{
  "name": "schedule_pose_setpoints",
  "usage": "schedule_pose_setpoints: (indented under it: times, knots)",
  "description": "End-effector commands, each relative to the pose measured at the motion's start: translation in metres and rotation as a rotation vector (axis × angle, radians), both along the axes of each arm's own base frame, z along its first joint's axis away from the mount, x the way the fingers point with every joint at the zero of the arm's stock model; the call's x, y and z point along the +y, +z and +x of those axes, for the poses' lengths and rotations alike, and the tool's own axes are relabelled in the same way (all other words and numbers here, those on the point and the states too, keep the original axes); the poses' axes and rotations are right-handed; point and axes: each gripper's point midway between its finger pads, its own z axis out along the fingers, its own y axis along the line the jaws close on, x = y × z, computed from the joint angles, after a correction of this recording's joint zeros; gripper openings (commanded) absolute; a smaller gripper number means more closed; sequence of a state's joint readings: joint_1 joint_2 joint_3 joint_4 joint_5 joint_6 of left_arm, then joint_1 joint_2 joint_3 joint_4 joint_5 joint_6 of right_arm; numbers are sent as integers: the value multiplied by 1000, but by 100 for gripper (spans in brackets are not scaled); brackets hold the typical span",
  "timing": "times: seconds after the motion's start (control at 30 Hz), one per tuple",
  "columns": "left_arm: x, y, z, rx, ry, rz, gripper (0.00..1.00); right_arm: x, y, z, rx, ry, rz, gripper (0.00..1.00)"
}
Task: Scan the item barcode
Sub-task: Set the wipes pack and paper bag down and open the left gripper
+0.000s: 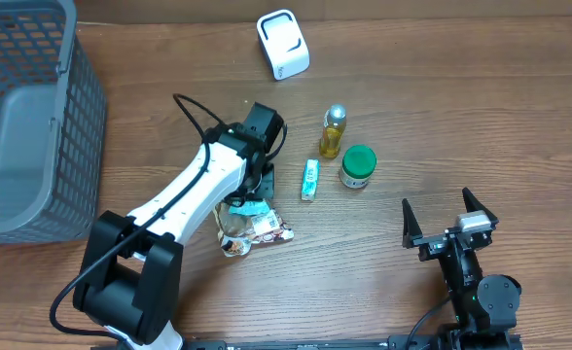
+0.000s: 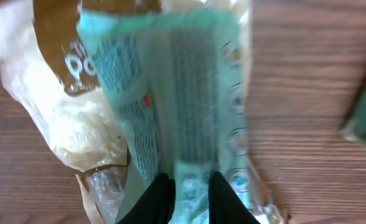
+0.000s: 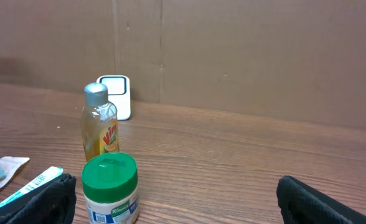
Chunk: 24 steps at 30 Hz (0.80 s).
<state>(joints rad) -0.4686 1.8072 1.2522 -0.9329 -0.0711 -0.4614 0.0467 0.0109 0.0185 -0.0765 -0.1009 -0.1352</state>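
Right half of table (image 1: 481, 107) is bare wood from right gripper (image 1: 448, 216), jaws wide, up to the back edge; mid-table cluster blocks a straight run left: jar (image 1: 358, 166), bottle (image 1: 333, 133) near behind it, small tube (image 1: 309, 180) beside, only narrow gaps between; left arm (image 1: 184, 199) lies diagonally across front-left, left gripper (image 2: 191, 186) pinched on teal packet (image 2: 189, 93) over the bag pile (image 1: 257, 231); scanner (image 1: 283, 44) alone at back, open wood around; basket (image 1: 33, 126) walls off far left

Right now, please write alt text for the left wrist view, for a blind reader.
The left gripper pinches the edge of a teal packet, seen close and blurred. Below it is a brown wooden table, and to its left a clear bag with brown print.
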Motion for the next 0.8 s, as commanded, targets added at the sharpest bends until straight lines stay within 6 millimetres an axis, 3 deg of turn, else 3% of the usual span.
schedule_pose_setpoints:
  times: [0.0, 0.07, 0.33, 0.5, 0.63, 0.77]
  knots:
    - [13, -15, -14, 40, 3, 40, 25, 2, -3, 0, 0, 10, -4, 100]
    - [15, -22, -21, 55, 2, 46, 34, 2, -3, 0, 0, 10, -4, 100]
    - [8, -28, -28, 85, 0, -6, 41, 2, -3, 0, 0, 10, -4, 100]
    - [-10, -3, -8, 54, 0, -103, 43, 2, -3, 0, 0, 10, -4, 100]
    - [-12, 24, 10, 17, -3, -114, 45, 2, -3, 0, 0, 10, -4, 100]
    - [-6, 34, 4, 55, 8, -96, 39, 2, -3, 0, 0, 10, -4, 100]
